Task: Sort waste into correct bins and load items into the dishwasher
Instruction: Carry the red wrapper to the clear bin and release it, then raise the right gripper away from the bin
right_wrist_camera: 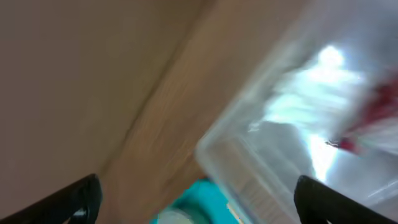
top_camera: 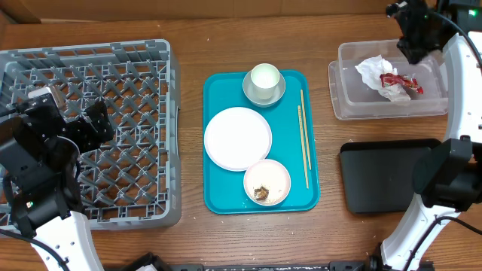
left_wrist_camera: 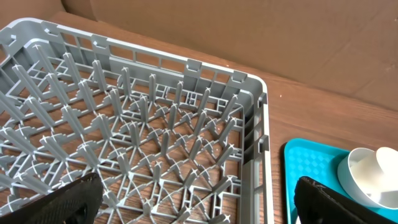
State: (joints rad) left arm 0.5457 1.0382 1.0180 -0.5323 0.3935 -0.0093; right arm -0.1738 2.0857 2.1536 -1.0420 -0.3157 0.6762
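Teal tray (top_camera: 222, 192) on wooden table (top_camera: 191, 150)

The rack (top_camera: 135, 68) is grey with a lattice grid floor. The serving tray (top_camera: 222, 90) is teal; the plate (top_camera: 237, 138), cup (top_camera: 265, 77) and bowl (top_camera: 276, 174) are white, the scraps (top_camera: 262, 193) brown, the chopsticks (top_camera: 303, 139) pale wood. The tub (top_camera: 354, 109) is clear, the napkin (top_camera: 371, 71) white, the wrapper (top_camera: 401, 83) seemingly red and brown, the shallow tray (top_camera: 380, 177) black.

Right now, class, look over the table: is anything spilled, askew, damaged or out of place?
Nothing looks spilled or damaged. The one mess is the brown food scraps in the small bowl at the teal tray's lower end in the overhead view. The napkin and wrapper lie inside the clear tub.
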